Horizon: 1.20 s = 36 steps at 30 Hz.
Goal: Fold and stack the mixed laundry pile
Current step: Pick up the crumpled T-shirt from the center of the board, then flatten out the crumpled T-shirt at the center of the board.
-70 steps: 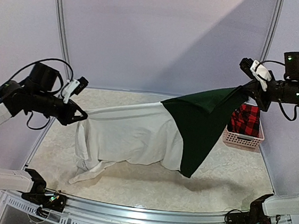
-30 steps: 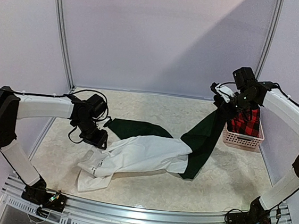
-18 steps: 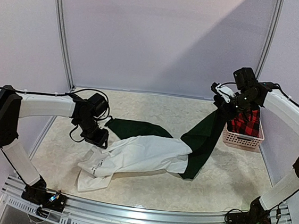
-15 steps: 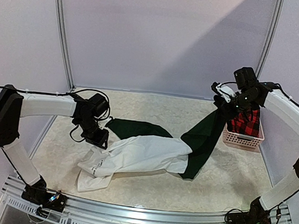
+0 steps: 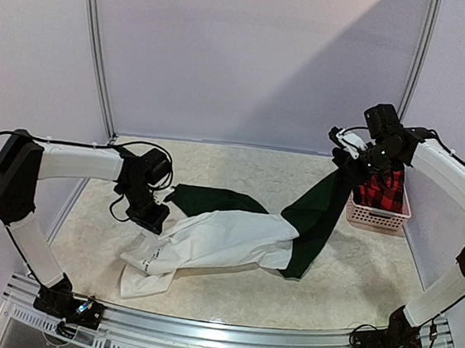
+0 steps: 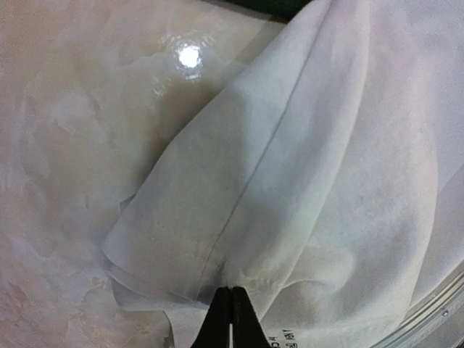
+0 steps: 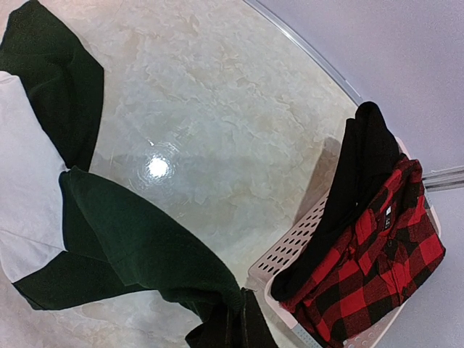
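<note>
A white cloth (image 5: 217,239) with dark green pieces lies crumpled mid-table. One dark green piece (image 5: 209,198) rests flat behind it. The other (image 5: 315,216) hangs from my right gripper (image 5: 351,166), which is shut on its end (image 7: 145,254) above the table. My left gripper (image 5: 151,218) is low at the white cloth's left edge. In the left wrist view its tips (image 6: 230,290) are shut on a fold of the white hem (image 6: 304,167). The red-and-black checked shirt (image 5: 383,190) sits in the basket.
A small pink perforated basket (image 5: 378,216) stands at the right edge, holding the checked shirt (image 7: 384,254) and a black piece (image 7: 355,188). Its rim (image 7: 286,257) is just beside my right gripper (image 7: 241,297). The pale marbled table (image 7: 217,94) has a rail at its near edge.
The garment, earlier stretched in the air between both grippers, now lies on the table. Over the last second my left gripper stayed shut on the white hem. The right arm held still.
</note>
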Available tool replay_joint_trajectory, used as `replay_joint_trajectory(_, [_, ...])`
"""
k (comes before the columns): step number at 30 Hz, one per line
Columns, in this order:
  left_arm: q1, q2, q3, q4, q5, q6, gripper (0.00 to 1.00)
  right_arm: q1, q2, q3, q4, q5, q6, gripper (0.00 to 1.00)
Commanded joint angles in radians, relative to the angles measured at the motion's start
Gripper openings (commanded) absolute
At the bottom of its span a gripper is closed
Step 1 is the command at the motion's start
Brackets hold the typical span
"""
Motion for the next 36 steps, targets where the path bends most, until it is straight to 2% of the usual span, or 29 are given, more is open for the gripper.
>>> replay_joint_trajectory(1, [0.007, 0.011, 0.035, -0.024, 0.011, 0.019, 0.0, -0.004, -0.026, -0.005, 0.012, -0.008, 0.011, 0.0])
replay_joint_trajectory(7, [0.016, -0.023, 0.082, -0.052, -0.041, 0.06, 0.0, -0.004, -0.016, 0.003, 0.037, 0.025, 0.019, 0.0])
replay_joint_trajectory(11, [0.078, -0.018, 0.226, -0.078, -0.188, 0.102, 0.0, -0.004, 0.044, 0.061, 0.137, 0.124, 0.034, 0.0])
replay_joint_trajectory(14, [0.125, 0.041, 0.362, -0.057, -0.317, 0.126, 0.0, -0.005, 0.167, 0.199, 0.218, 0.208, 0.044, 0.0])
replay_joint_trajectory(16, [0.155, 0.096, 0.486, -0.043, -0.381, 0.144, 0.0, -0.009, 0.257, 0.32, 0.253, 0.263, 0.042, 0.0])
replay_joint_trajectory(19, [0.191, 0.2, 0.748, -0.062, -0.425, 0.172, 0.0, -0.023, 0.424, 0.552, 0.281, 0.325, 0.021, 0.0])
replay_joint_trajectory(23, [0.204, 0.381, 1.223, -0.169, -0.484, 0.213, 0.0, -0.044, 0.606, 0.894, 0.343, 0.378, -0.017, 0.0])
replay_joint_trajectory(24, [0.21, 0.415, 1.365, -0.181, -0.497, 0.23, 0.0, -0.045, 0.64, 0.941, 0.381, 0.386, -0.045, 0.0])
replay_joint_trajectory(25, [0.218, 0.427, 1.426, -0.171, -0.499, 0.225, 0.0, -0.045, 0.649, 0.973, 0.425, 0.387, -0.065, 0.0])
replay_joint_trajectory(30, [0.227, 0.288, 1.442, 0.065, -0.474, 0.244, 0.0, -0.046, 0.588, 1.059, 0.587, 0.345, -0.159, 0.0])
replay_joint_trajectory(33, [0.227, 0.184, 1.45, 0.138, -0.434, 0.25, 0.0, -0.044, 0.503, 1.092, 0.613, 0.289, -0.177, 0.0])
replay_joint_trajectory(36, [0.223, 0.07, 1.441, 0.145, -0.353, 0.243, 0.0, -0.038, 0.385, 1.079, 0.579, 0.23, -0.18, 0.0])
